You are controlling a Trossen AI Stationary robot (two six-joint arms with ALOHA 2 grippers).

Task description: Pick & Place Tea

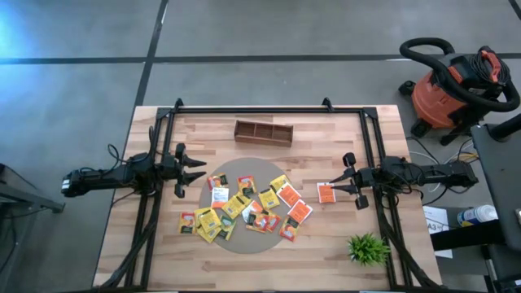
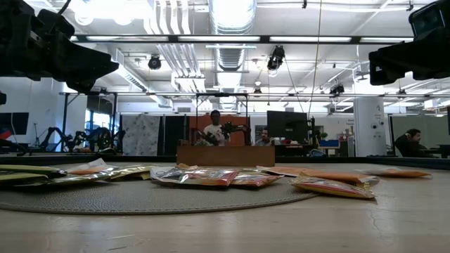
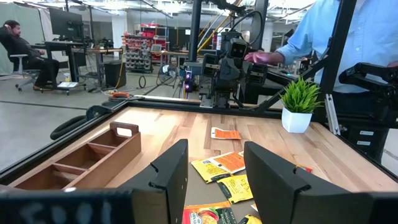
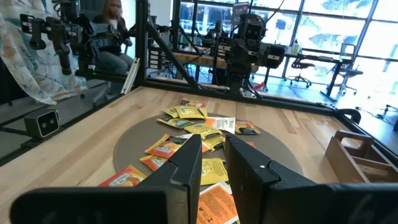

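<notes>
We see the tea packets (image 1: 244,210), mostly yellow with some orange-red and one white, lying flat and overlapping on a round grey mat (image 1: 234,244); one orange packet (image 1: 326,193) sits apart.

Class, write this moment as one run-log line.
left tool: open, at mat edge | right tool: by orange-red tea packet, grip unclear | yellow and orange-red flat tea packets: on grey round mat | brown wooden divided tray: no packets visible

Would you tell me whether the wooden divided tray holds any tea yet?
Empty: the wooden tray shows bare compartments; the tea packets lie on the grey mat.
</notes>
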